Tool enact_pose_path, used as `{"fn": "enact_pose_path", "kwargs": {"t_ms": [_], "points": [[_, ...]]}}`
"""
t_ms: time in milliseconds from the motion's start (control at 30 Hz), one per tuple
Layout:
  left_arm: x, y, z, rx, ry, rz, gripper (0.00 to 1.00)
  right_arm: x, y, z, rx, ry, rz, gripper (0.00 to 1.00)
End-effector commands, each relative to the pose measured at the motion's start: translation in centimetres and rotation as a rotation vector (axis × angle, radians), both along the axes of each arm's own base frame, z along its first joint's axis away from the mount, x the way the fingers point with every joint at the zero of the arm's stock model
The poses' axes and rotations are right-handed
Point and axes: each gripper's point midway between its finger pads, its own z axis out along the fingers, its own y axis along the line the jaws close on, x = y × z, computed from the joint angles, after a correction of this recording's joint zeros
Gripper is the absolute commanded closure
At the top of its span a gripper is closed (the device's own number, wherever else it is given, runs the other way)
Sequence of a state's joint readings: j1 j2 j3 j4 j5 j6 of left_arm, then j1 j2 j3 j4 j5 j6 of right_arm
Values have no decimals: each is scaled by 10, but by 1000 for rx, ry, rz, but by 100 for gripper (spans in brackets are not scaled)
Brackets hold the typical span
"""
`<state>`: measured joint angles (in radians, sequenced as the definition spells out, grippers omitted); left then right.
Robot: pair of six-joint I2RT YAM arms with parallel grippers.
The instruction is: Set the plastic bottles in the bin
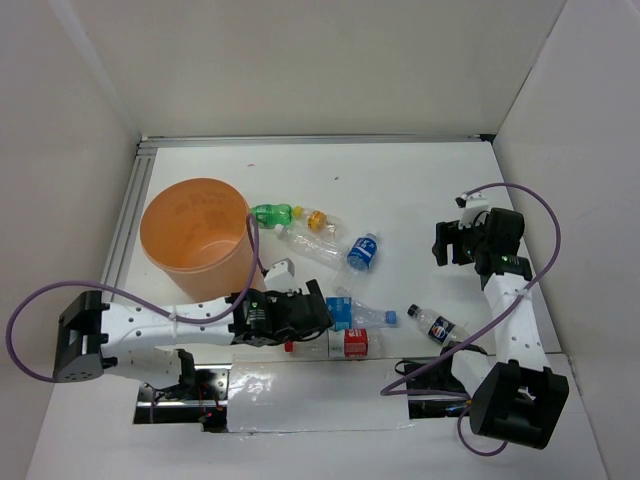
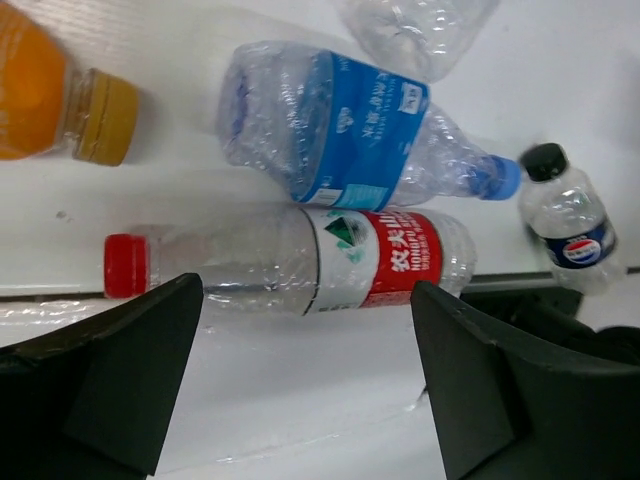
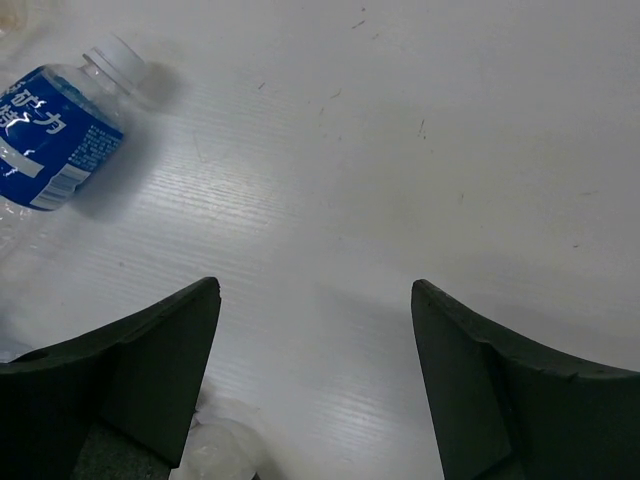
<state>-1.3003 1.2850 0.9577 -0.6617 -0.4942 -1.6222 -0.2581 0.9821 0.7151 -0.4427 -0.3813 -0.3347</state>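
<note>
Left wrist view: left gripper (image 2: pixel 305 300) jaws spread wide over the red-labelled bottle (image 2: pixel 300 262) by the tabletop's near edge, and closing could snag the neighbouring blue-labelled bottle (image 2: pixel 350 130) or squirt it away from the orange bin (image 1: pixel 215 275); right gripper (image 3: pixel 315 300) gapes empty.

**Left arm** (image 1: pixel 170 325): white link with a row of small dark holes along one side. A black, block-shaped left housing (image 1: pixel 80 338) sits at its outer end. The left wrist unit (image 1: pixel 280 315) is black with a small green mark. The purple left cable (image 1: pixel 20 340) runs outside the link in a wide loop.

**Right arm** (image 1: pixel 515 320): same build, with a white link, a black right housing (image 1: pixel 520 400) and a black right wrist unit (image 1: pixel 485 240). The purple right cable (image 1: pixel 553 235) meets a white connector (image 1: pixel 472 207).

**Left pincer** (image 2: pixel 307 295), **right pincer** (image 3: pixel 315 290): each has two matt dark fingers (image 2: pixel 140 385). They are wedge-shaped with flat inner faces and taper to blunt tips.
</note>
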Motion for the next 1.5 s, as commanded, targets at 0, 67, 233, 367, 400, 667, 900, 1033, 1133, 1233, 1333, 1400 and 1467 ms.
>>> {"fn": "enact_pose_path", "kwargs": {"t_ms": [0, 67, 233, 367, 400, 667, 900, 1033, 1133, 1233, 1333, 1400, 1467], "points": [[7, 24, -2, 75, -21, 145, 2, 5, 1, 24, -4, -65, 20, 16], [11, 28, 2, 81, -52, 158, 1, 5, 1, 24, -12, -66, 26, 15], [17, 32, 28, 114, -175, 29, 2, 6, 3, 22, -4, -59, 33, 13], [8, 54, 5, 179, -62, 184, 2, 6, 4, 19, -6, -61, 46, 12], [-2, 65, -2, 224, -6, 229, 2, 6, 4, 19, -6, -61, 46, 12], [10, 43, -13, 389, -149, 463, 0, 6, 7, 17, 2, -58, 67, 12], [21, 44, -22, 391, -219, 510, 0, 5, 6, 16, -11, -53, 78, 12], [29, 52, -22, 417, -242, 515, 0, 6, 7, 11, -8, -40, 92, 11], [32, 71, -34, 423, -191, 616, 0, 6, 7, 9, -12, -32, 97, 11], [31, 80, -42, 413, -172, 680, 0, 6, 8, 9, -6, -33, 104, 11], [36, 89, -49, 424, -187, 733, 0, 4, 9, 7, -10, -25, 110, 11], [39, 92, -56, 455, -189, 742, 0, 5, 8, 5, -14, -19, 115, 11], [46, 93, -57, 456, -197, 767, 0, 3, 8, 3, -19, -11, 122, 11]]}}
